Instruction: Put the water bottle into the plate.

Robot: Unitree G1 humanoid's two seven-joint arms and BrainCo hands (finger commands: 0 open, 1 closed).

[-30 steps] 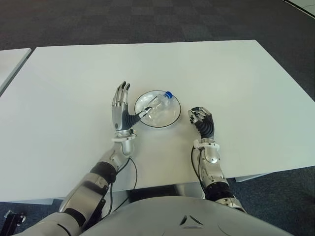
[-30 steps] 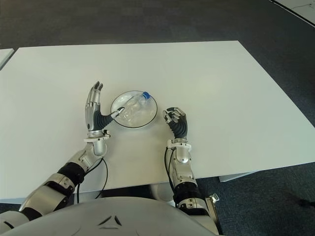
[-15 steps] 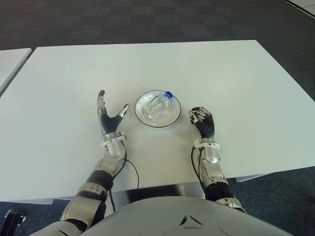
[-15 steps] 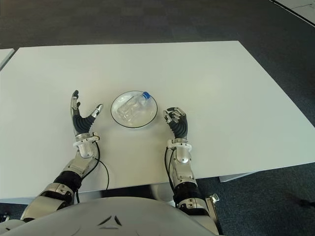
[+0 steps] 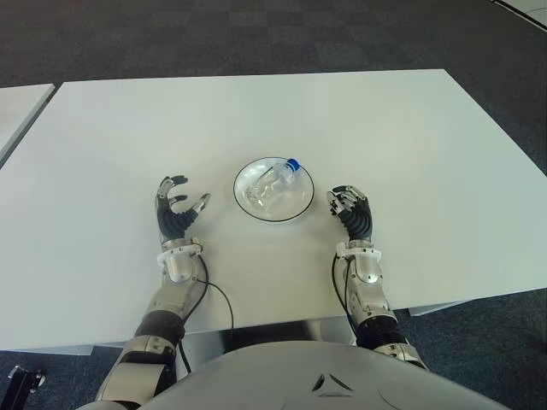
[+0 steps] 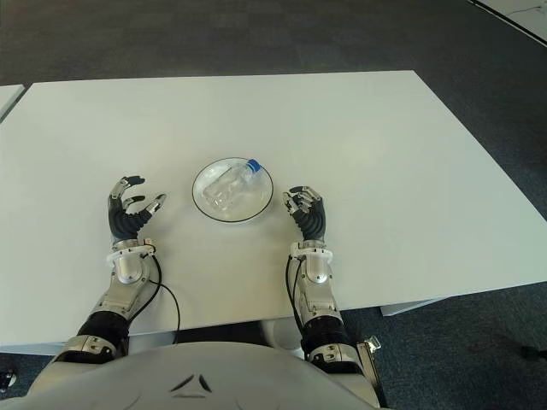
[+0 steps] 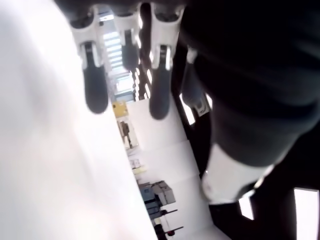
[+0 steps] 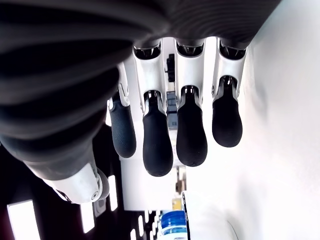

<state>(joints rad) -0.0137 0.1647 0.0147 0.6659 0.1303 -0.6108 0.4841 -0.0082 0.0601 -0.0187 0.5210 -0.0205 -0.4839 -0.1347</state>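
A clear water bottle (image 5: 268, 184) with a blue cap (image 5: 292, 164) lies on its side inside the white, dark-rimmed plate (image 5: 298, 203) at the middle of the table. My left hand (image 5: 176, 210) is left of the plate and well apart from it, palm facing inward, fingers loosely bent and holding nothing. Just right of the plate, my right hand (image 5: 349, 204) stays idle with relaxed, bent fingers (image 8: 159, 145) and an empty palm. The blue cap (image 8: 173, 226) also shows beyond those fingers in the right wrist view.
The white table (image 5: 385, 128) stretches wide around the plate. A second white table's corner (image 5: 17, 102) shows at the far left. Dark carpet (image 5: 256, 34) lies beyond the far edge.
My left hand has drawn back from the plate, moving left and toward my body, and its fingers have bent a little. The bottle stays lying in the plate. The right hand has not moved.
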